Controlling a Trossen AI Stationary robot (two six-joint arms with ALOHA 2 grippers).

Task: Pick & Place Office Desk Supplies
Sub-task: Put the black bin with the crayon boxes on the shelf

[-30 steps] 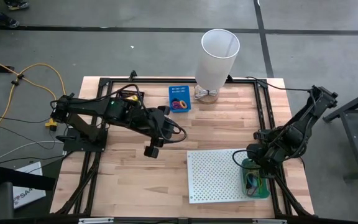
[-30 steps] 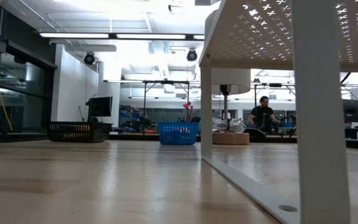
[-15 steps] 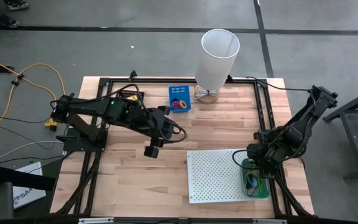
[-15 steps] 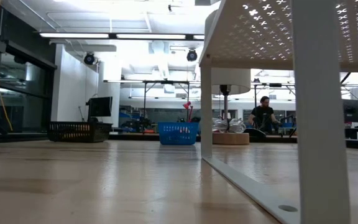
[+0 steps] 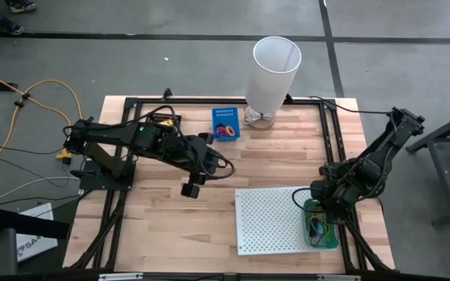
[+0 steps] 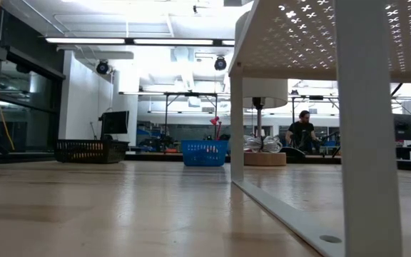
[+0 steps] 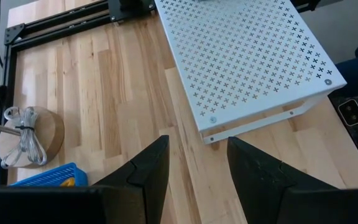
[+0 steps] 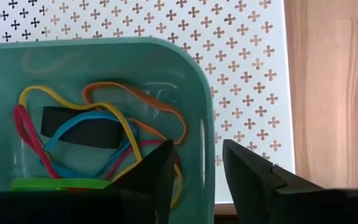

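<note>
Rubber-band loops (image 8: 107,112) in yellow, orange, red, blue and a wide black one lie in a heap on the floor of a teal bin (image 8: 110,46), which stands at the table's right on the white perforated board (image 5: 270,220). My right gripper (image 8: 194,177) hangs open above that bin (image 5: 333,240), one finger over its inside and one outside its wall. Other small things lie in a blue basket (image 5: 225,122) at the far edge. My left gripper (image 5: 192,187) waits open above the table's middle, nothing between its fingers (image 7: 148,174).
A lamp with a tall white shade stands at the far edge next to the blue basket (image 6: 204,152). A black basket (image 6: 91,150) sits farther left. The perforated board (image 7: 241,56) stands raised on legs. Bare wood lies left of it. A person (image 6: 302,132) is far behind.
</note>
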